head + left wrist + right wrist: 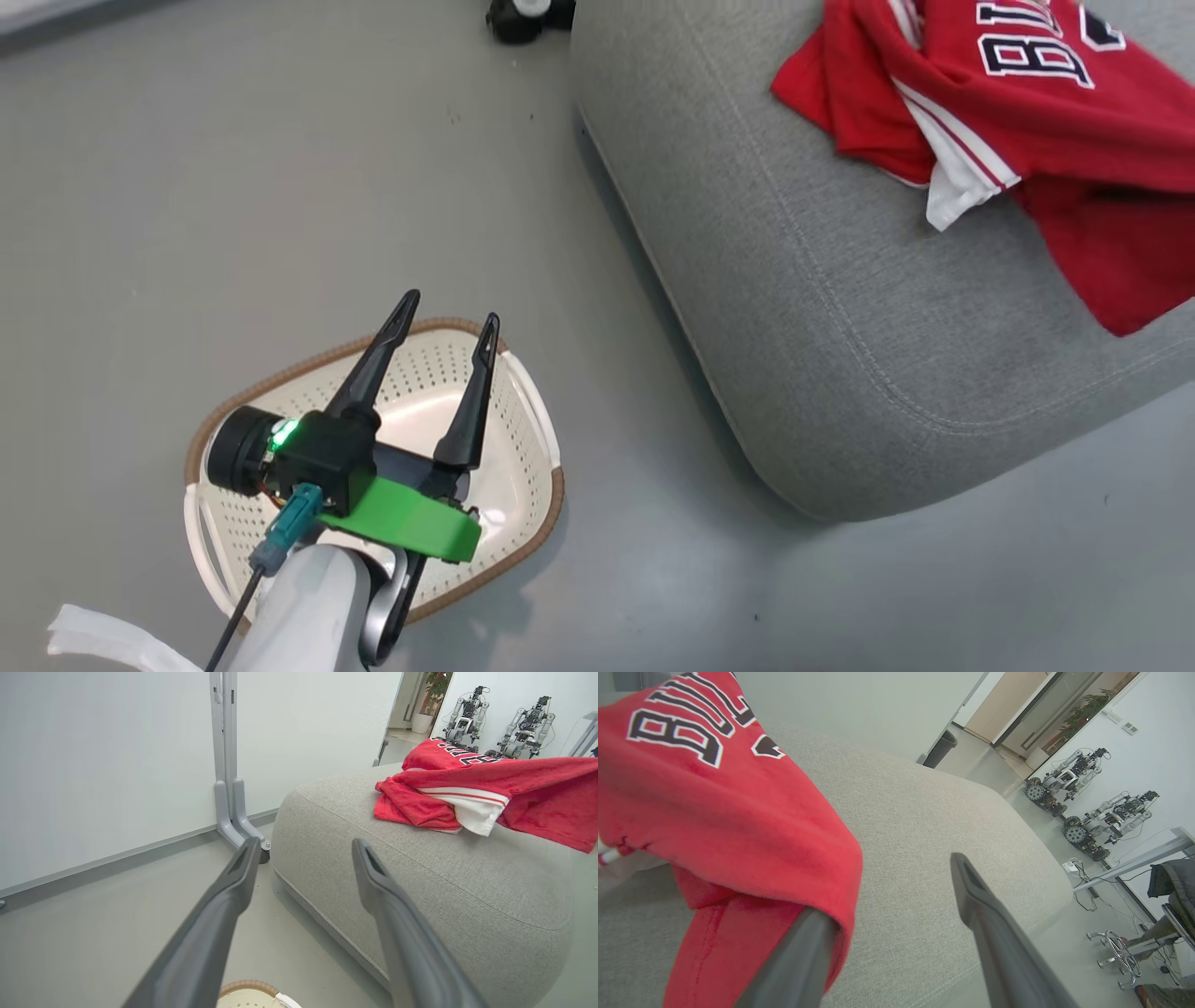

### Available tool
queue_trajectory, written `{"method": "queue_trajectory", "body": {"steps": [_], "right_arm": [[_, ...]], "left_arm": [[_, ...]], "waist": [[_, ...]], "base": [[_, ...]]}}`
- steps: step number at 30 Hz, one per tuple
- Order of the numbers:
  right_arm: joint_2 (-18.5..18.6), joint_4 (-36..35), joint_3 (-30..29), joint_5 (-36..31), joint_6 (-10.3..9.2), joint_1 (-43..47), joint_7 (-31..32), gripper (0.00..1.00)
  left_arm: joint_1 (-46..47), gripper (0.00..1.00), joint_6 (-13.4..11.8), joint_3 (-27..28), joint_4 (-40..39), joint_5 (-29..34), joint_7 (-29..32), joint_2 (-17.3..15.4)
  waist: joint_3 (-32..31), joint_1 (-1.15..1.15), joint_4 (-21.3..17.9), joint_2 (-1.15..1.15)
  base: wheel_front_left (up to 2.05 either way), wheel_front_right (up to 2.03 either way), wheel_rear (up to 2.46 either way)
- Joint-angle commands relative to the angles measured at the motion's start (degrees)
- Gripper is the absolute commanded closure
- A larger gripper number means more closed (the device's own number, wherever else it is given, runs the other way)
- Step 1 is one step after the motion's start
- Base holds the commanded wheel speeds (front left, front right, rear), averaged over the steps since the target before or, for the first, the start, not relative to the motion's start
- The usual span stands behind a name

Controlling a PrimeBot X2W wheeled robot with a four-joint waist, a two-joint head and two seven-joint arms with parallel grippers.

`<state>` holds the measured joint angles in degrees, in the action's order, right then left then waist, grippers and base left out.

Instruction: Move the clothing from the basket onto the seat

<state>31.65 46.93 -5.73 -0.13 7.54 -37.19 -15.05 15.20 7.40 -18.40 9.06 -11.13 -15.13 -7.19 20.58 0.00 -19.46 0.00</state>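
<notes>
Left gripper (451, 306): fingers spread wide, nothing between them. It hangs over the basket (513, 467), tips pointing toward the far rim. In the left wrist view the same fingers (306, 841) aim past the basket rim (250, 994) at the near flank of the seat (420, 882).

Right gripper (885, 884): fingers also well apart, pinching nothing. A red fold lies draped over the tip of one finger; the other finger is bare, over grey fabric.

Basket: stands on the floor (280, 187), well apart from the seat. The cream bottom is bare wherever the left gripper does not cover it; no red visible inside.

Clothing (1074, 140): on top of the seat (840, 327), to the robot's right. It is a rumpled red heap with white striped trim and dark block lettering facing up. Cannot tell the separate garments apart. In the head view its long axis runs diagonally from far-left to near-right, and its near corner reaches close to the seat's front edge.

Judgement: the transfer is done. The right arm is much the nearer; the left is not involved. The key relation is the cloth (714, 812) resting over one right finger.

Risk: pulling back toward the near edge could drag that corner off the seat (924, 812). The finger should slip out from under the fold, away from the heap.
</notes>
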Motion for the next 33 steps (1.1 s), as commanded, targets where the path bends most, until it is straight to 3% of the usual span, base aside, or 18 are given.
{"method": "queue_trajectory", "body": {"steps": [1,5,18,23,27,33], "right_arm": [[0.55,1.13,0.84,0.82,-0.11,1.2,-0.18,0.0],[1.96,1.15,3.69,2.73,-0.11,0.41,-0.19,0.0],[2.71,-8.78,10.09,10.16,-0.11,-2.16,-0.19,0.0],[2.9,-12.83,9.97,10.87,-0.11,-3.19,-0.19,0.0],[1.25,-12.52,9.76,11.98,-0.11,-2.95,-0.19,0.0],[0.91,-7.35,15.73,16.56,-0.11,-2.09,-0.19,0.0]], "left_arm": [[-0.92,0.0,0.17,0.38,-0.25,-0.22,0.0,0.24],[-1.72,0.0,0.17,0.68,-0.29,-0.27,0.0,0.8],[-3.82,0.0,0.16,1.82,-0.47,-0.51,0.0,2.06],[-4.21,0.0,0.17,2.1,-0.66,-0.47,0.0,2.55],[-4.41,0.0,0.17,2.17,-0.72,-0.48,0.0,2.86],[-5.19,0.0,0.17,2.34,-0.56,-0.6,0.0,3.22]], "waist": [[-3.68,0.0,-1.43,0.0],[-5.06,0.0,-1.78,0.0],[-8.58,0.0,-0.39,0.0],[-9.35,0.0,0.93,0.0],[-9.67,0.0,2.21,0.0],[-10.57,0.0,3.78,0.0]], "base": [[0.0,0.0,0.0],[0.0,0.0,0.0],[0.0,0.0,0.0],[0.0,0.0,0.0],[0.0,0.0,0.0],[0.0,0.0,0.0]]}}
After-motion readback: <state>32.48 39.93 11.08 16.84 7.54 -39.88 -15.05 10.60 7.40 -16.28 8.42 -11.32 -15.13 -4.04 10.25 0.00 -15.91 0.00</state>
